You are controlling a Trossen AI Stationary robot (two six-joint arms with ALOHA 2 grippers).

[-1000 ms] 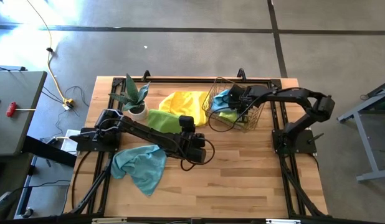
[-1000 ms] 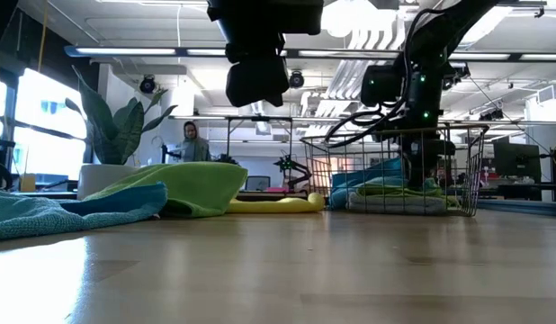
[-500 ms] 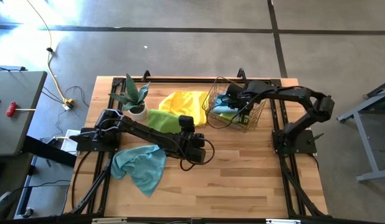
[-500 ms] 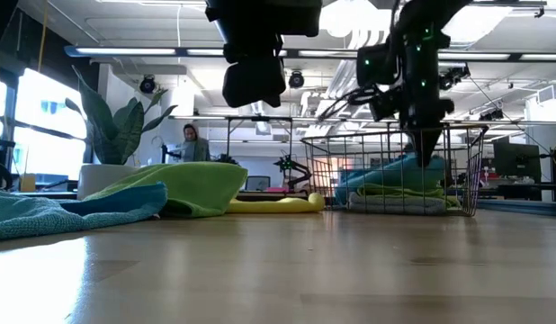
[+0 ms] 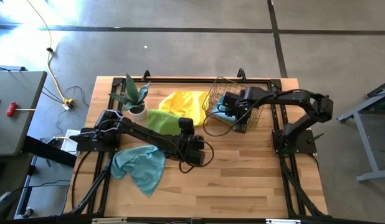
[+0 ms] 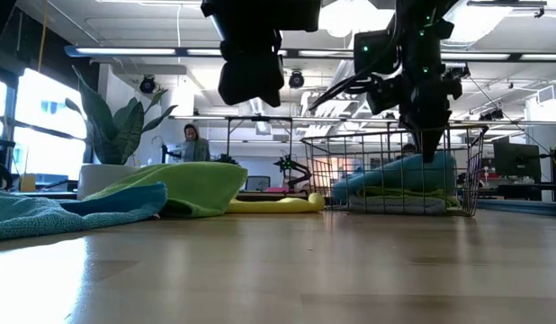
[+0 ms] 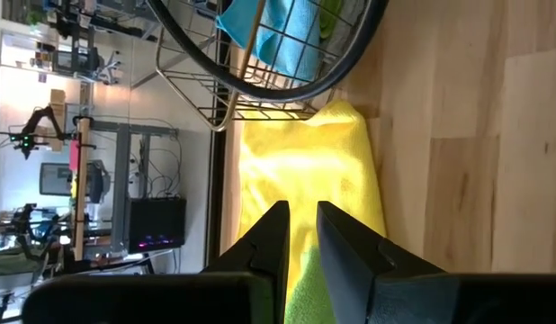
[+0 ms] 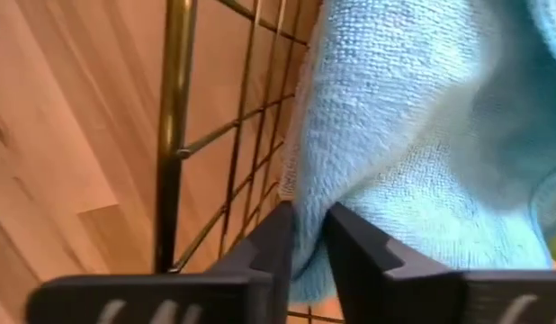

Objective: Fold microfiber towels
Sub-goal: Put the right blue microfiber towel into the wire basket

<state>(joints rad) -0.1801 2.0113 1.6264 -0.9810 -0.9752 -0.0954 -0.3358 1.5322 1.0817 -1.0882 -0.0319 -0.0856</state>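
Note:
A teal-blue towel lies in the wire basket at the far right, on top of other cloths, and my right gripper reaches down into the basket, shut on it. On the table lie a yellow towel, a lime green towel and a second teal towel at the near left. My left gripper hangs above the table's middle, slightly open, with nothing between its fingers. My right gripper pinches a raised bunch of the teal-blue towel between its two fingers, close to the basket's wire wall. The fingers come from above and point down. The pinched part stands up in a peak, while the rest lies in the basket.
A potted plant stands at the far left, beside the green towel. Bare wood lies along the table's near right. A person stands far off in the room behind.
My right gripper has shut on the teal-blue towel inside the basket and risen with it, drifting a little toward the table's near side. The pinched part of the towel has been drawn up into a peak; the rest has stayed in the basket.

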